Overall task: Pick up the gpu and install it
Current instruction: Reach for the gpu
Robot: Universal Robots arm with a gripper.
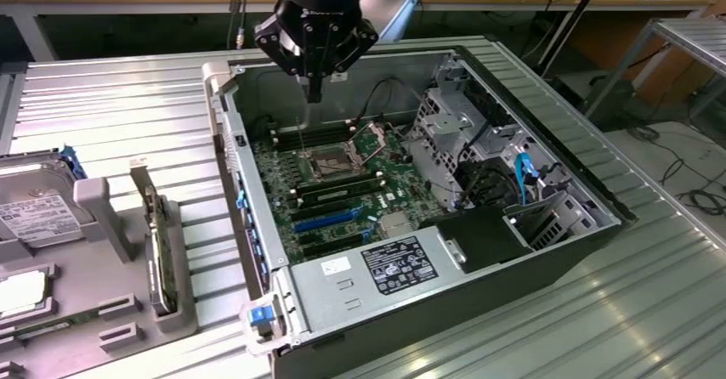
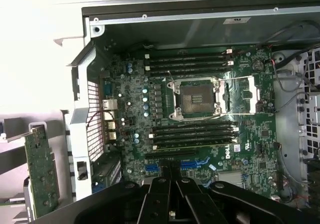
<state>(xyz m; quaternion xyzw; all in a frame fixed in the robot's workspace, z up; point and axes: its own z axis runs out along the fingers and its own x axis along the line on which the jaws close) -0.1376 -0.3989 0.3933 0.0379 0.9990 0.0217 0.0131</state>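
The gpu stands on edge in a slot of the grey holder at the exterior view's left, beside the open computer case, with its silver bracket at the far end. The wrist view catches it as a greenish card just outside the case wall. My gripper hangs over the far end of the case, above the motherboard, well away from the gpu. Its fingers point down, pressed together with nothing between them. Black memory slots lie just beyond the fingertips.
A silver hard drive with a white label rests at the holder's far left. Inside the case are the bare processor socket, memory slots, a drive cage, cables and the power supply. The case walls stand around the board.
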